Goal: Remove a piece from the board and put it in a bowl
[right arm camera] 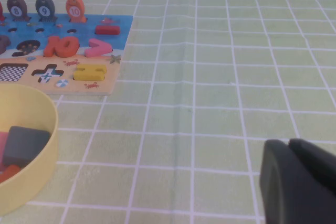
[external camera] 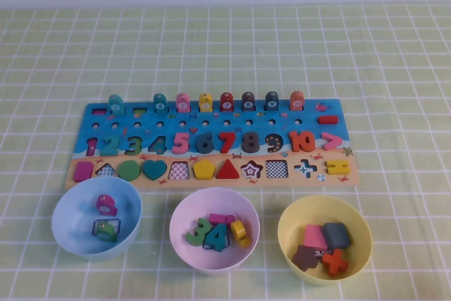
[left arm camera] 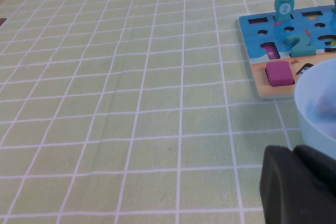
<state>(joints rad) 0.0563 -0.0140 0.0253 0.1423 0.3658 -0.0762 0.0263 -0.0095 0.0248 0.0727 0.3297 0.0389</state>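
Piece (external camera: 108,230) lies in bowl (external camera: 70,234), before board (external camera: 211,114)

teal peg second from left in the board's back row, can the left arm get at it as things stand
Probably yes: the teal peg stands uncovered on the board, nothing above it. The left hand hangs by the light blue bowl, the right hand by the yellow bowl.

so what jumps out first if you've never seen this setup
The long blue board lies mid-table, with bright numbers and a row of pegs along its far edge, the teal peg among them. Nearer the robot sit three bowls holding pieces: light blue bowl on its left, pink bowl in the middle, yellow bowl on its right. Neither arm shows from above; left gripper and right gripper hang over the tablecloth.
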